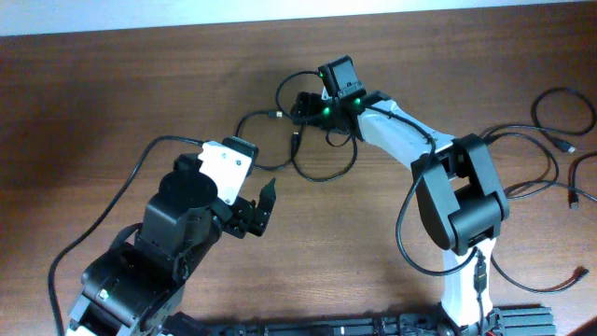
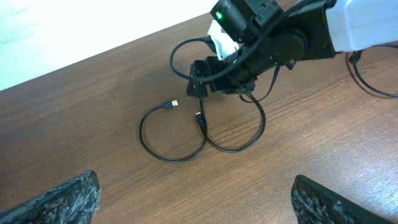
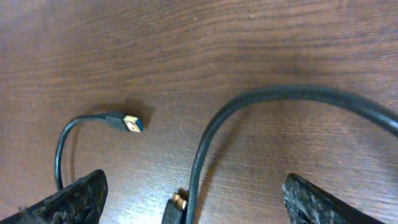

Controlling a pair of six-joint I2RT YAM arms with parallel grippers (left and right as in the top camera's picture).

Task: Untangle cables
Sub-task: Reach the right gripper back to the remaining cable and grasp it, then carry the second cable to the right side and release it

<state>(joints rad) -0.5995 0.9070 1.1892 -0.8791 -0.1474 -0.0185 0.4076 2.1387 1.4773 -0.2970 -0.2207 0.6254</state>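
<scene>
One thin black cable lies looped over itself on the wooden table. One loop (image 1: pixel 322 179) curves below my right gripper and the other (image 1: pixel 241 121) runs left to a gold-tipped plug (image 1: pixel 277 114). My right gripper (image 1: pixel 300 107) is open and straddles a cable (image 3: pixel 200 149), with a plug (image 3: pixel 176 204) beside it and another plug (image 3: pixel 130 122) to the left. My left gripper (image 1: pixel 258 207) is open and empty, apart from the loops. In the left wrist view both loops (image 2: pixel 168 160) and the right gripper (image 2: pixel 198 78) show ahead of the left gripper (image 2: pixel 199 208).
More black cables (image 1: pixel 560 121) lie at the table's right edge, one with a red-tipped end (image 1: pixel 574 275). The right arm's own thicker wire (image 1: pixel 403 233) hangs by its base. The table's far edge (image 1: pixel 140 28) meets a white surface.
</scene>
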